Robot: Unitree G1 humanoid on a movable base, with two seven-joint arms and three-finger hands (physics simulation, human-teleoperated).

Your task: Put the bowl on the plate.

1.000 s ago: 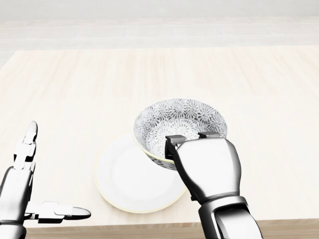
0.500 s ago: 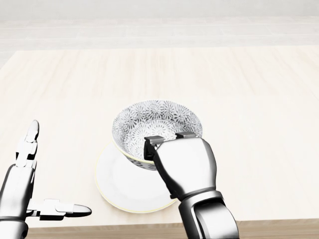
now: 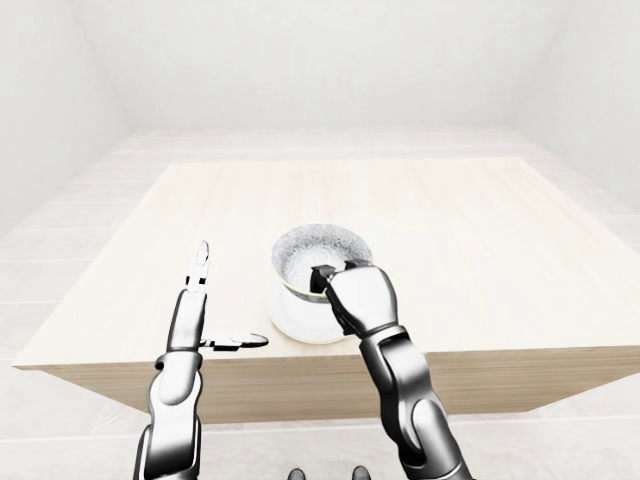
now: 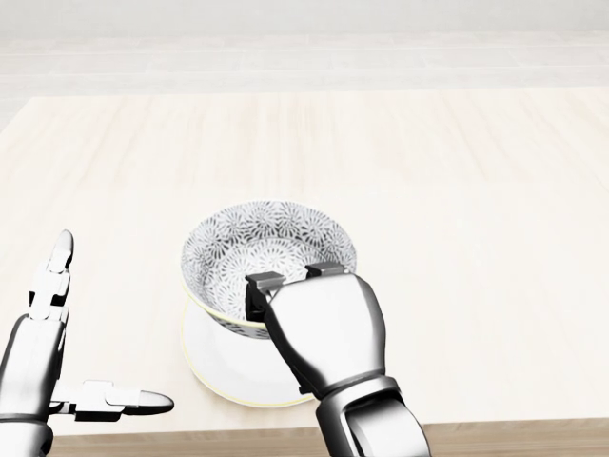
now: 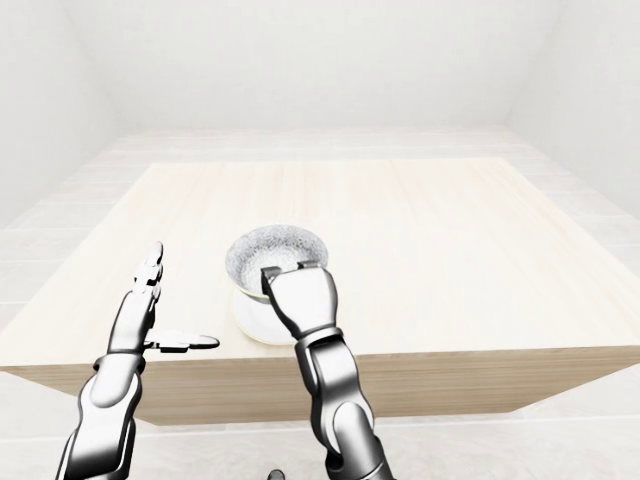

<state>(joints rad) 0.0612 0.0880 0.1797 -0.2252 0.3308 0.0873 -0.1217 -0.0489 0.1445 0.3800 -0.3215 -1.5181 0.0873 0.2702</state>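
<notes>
Head view showed the right hand (image 4: pixel 319 333) gripping the rim of the patterned bowl (image 4: pixel 266 248) just above its knuckles, over the white plate (image 4: pixel 214 367) (contact between them unclear). Well to its left, the left hand (image 4: pixel 43 371) was spread open.

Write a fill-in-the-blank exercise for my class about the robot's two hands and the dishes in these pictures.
1. The right robot hand grips the bowl by its ___.
2. In the head view, the bowl hides part of the white ___.
3. The left robot hand holds nothing; it is not shut but ___.

Missing words: rim; plate; open.
</notes>
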